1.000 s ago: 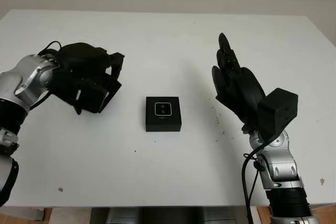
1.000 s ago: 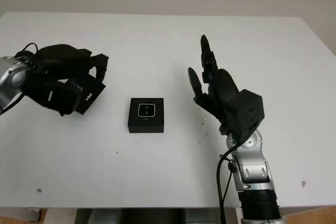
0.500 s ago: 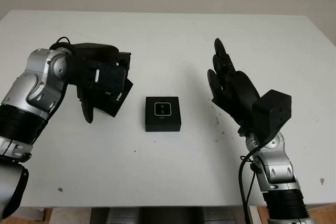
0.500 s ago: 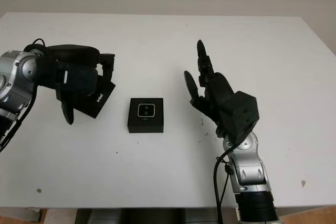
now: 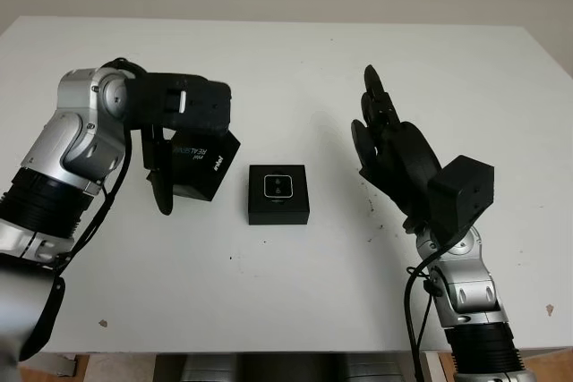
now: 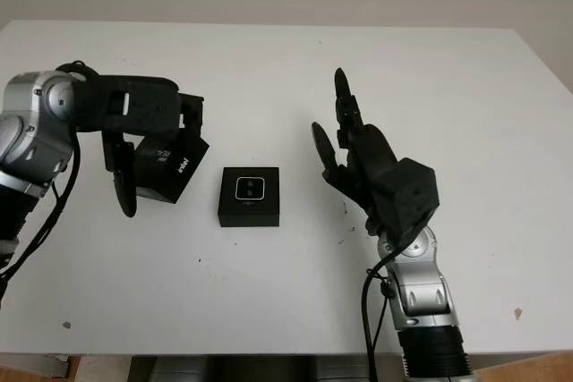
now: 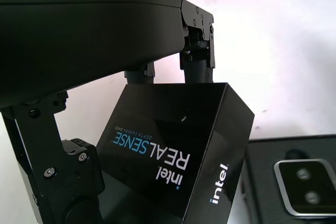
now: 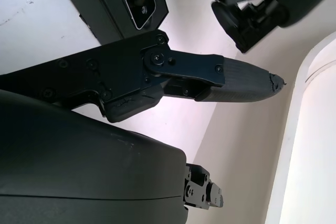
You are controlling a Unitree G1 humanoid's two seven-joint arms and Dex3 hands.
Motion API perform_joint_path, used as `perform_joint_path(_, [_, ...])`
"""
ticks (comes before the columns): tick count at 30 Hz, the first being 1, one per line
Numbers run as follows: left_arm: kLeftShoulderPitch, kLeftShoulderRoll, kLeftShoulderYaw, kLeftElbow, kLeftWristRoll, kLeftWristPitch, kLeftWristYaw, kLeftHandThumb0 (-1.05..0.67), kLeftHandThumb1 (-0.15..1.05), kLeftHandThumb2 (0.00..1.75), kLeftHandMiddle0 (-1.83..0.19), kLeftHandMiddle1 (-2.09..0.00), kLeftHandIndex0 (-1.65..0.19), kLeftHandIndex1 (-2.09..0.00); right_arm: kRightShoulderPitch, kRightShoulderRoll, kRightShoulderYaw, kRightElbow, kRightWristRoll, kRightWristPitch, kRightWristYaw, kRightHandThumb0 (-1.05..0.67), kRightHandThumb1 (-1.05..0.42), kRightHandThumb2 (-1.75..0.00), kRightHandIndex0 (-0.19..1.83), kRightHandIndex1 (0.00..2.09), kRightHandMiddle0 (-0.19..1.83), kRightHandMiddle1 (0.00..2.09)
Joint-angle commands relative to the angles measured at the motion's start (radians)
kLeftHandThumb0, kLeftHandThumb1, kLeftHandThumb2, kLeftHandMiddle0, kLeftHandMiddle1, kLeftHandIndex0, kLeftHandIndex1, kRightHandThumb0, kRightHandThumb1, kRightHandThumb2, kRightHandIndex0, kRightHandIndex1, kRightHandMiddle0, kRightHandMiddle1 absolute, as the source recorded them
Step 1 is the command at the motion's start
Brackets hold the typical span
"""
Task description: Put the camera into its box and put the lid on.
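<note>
white table (image 5: 286, 60) | left hand (image 5: 183, 145) grasps lid (image 7: 178, 150) | right hand (image 5: 394, 154) released

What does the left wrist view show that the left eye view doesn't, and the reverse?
Left wrist view: the lid's printed face read close up, "intel REALSENSE", with the left hand's fingers behind it.
Left eye view: the whole table, the open right hand raised to the right of the box, and the tilted lid carried above the table to the box's left.
Both: the left hand gripping the lid, and the camera in the box.
</note>
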Motion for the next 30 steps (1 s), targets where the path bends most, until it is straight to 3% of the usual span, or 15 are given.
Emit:
perform_joint_path(1, [-0.027, -0.023, -0.005, -0.007, -0.001, 0.003, 0.015, -0.27, 1.05, 0.23, -0.38, -1.76, -0.42, -2.07, -0.016, 0.006, 0.004, 0.004, -0.005, -0.015, -0.004, -0.84, -1.05, -0.58, -0.19, 0.0, -0.19, 0.04])
perform_joint_path(4, [-0.041, -0.053, -0.007, -0.005, 0.008, 0.039, 0.029, -0.28, 1.05, 0.24, -0.34, -1.65, -0.4, -2.06, -0.02, 0.007, 0.006, 0.008, -0.012, -0.013, -0.008, -0.84, -1.05, -0.58, -0.19, 0.0, -0.19, 0.04])
perform_joint_path(9, [-0.07, -0.109, -0.019, 0.0, 0.032, 0.12, 0.048, -0.28, 1.05, 0.21, -0.34, -1.8, -0.23, -2.01, -0.022, 0.009, 0.009, 0.008, -0.014, -0.01, -0.012, -0.82, -1.05, -0.58, -0.19, 0.01, -0.18, 0.05])
perform_joint_path(13, [-0.088, -0.13, -0.045, 0.017, 0.047, 0.119, 0.062, -0.29, 1.05, 0.2, -0.32, -1.79, -0.38, -2.01, -0.026, 0.012, 0.009, 0.02, -0.013, -0.02, -0.016, -0.79, -1.05, -0.59, -0.19, 0.01, -0.18, 0.05])
perform_joint_path(18, [-0.094, -0.158, -0.061, 0.033, 0.058, 0.124, 0.075, -0.29, 1.05, 0.19, -0.32, -1.95, -0.42, -2.03, -0.032, 0.015, 0.012, 0.026, -0.01, -0.016, -0.017, -0.82, -1.05, -0.59, -0.19, 0.0, -0.19, 0.04])
perform_joint_path(23, [-0.095, -0.184, -0.08, 0.081, 0.052, 0.053, 0.112, -0.3, 1.05, 0.23, -0.27, -1.63, -0.36, -1.97, -0.034, 0.027, 0.013, 0.026, -0.001, -0.003, -0.018, -0.81, -1.05, -0.57, -0.19, 0.0, -0.19, 0.02])
perform_joint_path(27, [-0.107, -0.212, -0.076, 0.107, 0.043, 0.075, 0.106, -0.28, 1.05, 0.22, -0.31, -1.76, -0.44, -2.06, -0.034, 0.03, 0.019, 0.03, -0.016, -0.013, -0.026, -0.81, -1.05, -0.57, -0.19, 0.0, -0.19, 0.03])
perform_joint_path(28, [-0.11, -0.218, -0.075, 0.11, 0.041, 0.087, 0.099, -0.26, 1.05, 0.23, -0.4, -1.95, -0.56, -2.08, -0.033, 0.03, 0.02, 0.033, -0.017, -0.021, -0.026, -0.8, -1.05, -0.58, -0.19, 0.0, -0.19, 0.03])
perform_joint_path(30, [-0.124, -0.233, -0.084, 0.11, 0.049, 0.132, 0.073, -0.26, 1.05, 0.23, -0.44, -2.05, -0.62, -2.09, -0.034, 0.033, 0.021, 0.038, -0.016, -0.026, -0.03, -0.79, -1.05, -0.58, -0.19, 0.0, -0.19, 0.04])
